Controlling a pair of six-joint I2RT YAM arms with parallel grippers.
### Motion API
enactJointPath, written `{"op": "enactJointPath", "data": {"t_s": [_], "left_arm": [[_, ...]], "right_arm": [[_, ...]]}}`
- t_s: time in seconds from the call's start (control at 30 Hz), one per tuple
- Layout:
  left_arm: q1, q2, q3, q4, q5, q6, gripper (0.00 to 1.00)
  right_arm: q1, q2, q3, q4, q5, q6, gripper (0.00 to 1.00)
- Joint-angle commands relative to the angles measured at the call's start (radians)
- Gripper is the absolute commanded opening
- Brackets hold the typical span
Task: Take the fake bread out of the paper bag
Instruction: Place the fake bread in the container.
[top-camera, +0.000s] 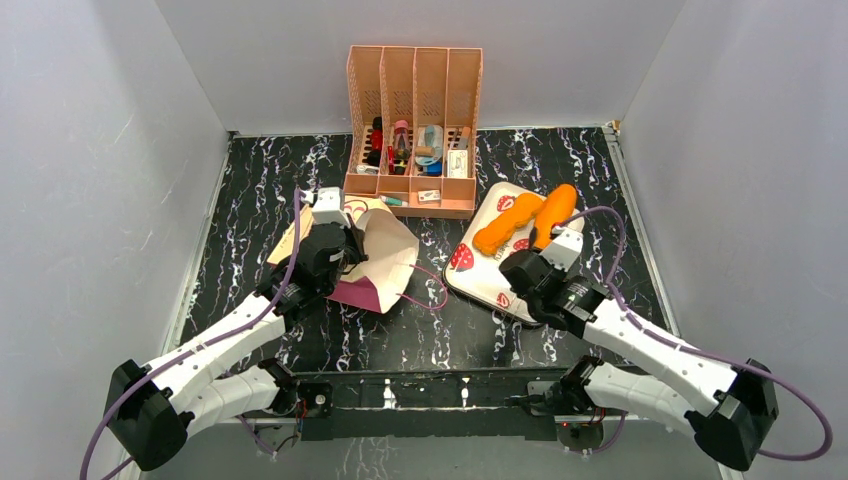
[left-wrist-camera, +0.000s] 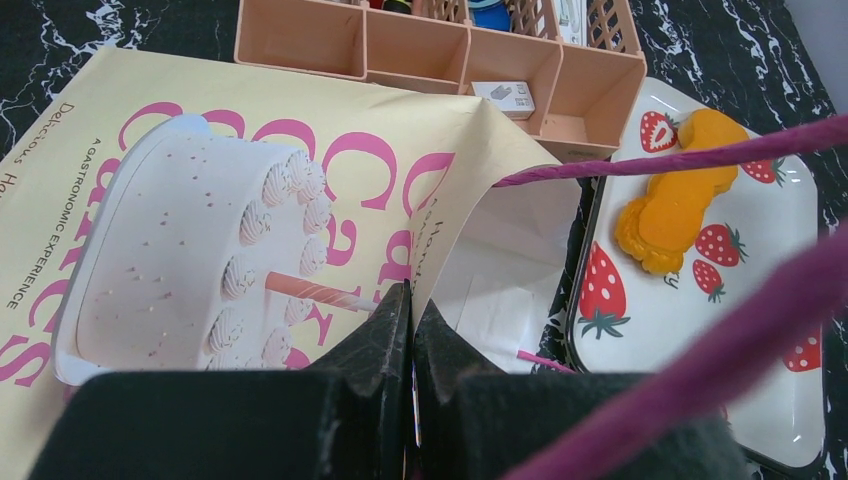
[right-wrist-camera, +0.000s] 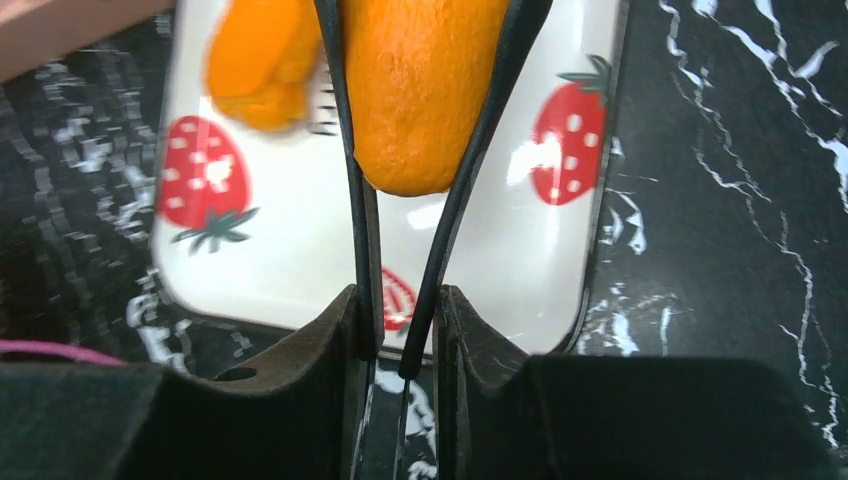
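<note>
- My left claw (left-wrist-camera: 410, 305) is clamped on the paper bag (left-wrist-camera: 200, 200) rim.
- My right claw (right-wrist-camera: 425, 60) grips a fake bread (right-wrist-camera: 420, 130) loaf over the strawberry tray (right-wrist-camera: 300, 250).

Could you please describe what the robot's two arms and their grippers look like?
The left arm and right arm both have smooth white tubular links joined by bulky black joint housings. A purple cable loops loosely along each arm. The left gripper and right gripper are black with a rough matte finish. The right one's fingers look like thin black strips. Small white markings show on the gripper housings.
</note>
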Motion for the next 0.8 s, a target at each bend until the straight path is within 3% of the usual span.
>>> {"op": "enactJointPath", "data": {"t_s": [0.0,0.13,0.6,0.67,0.77], "left_arm": [[0.003,-0.016,0.024,0.004,0.015,-0.012,0.0],[0.003,-0.02,0.02,0.003,0.018,-0.012,0.0],[0.003,0.018,0.018,0.011,0.01,-0.011,0.0],[0.003,0.024,0.019,0.012,0.01,-0.012,0.0],[0.003,0.033,0.02,0.013,0.011,-0.012,0.0]], "right_arm": [[-0.143,-0.006,-0.075,0.13,-0.09,-0.08,0.0],[-0.218,0.046,-0.118,0.23,-0.161,-0.147,0.0],[-0.254,0.266,-0.118,0.438,-0.245,-0.244,0.0],[-0.267,0.279,-0.118,0.446,-0.251,-0.25,0.04],[-0.278,0.285,-0.122,0.447,-0.254,-0.248,0.17]]}}
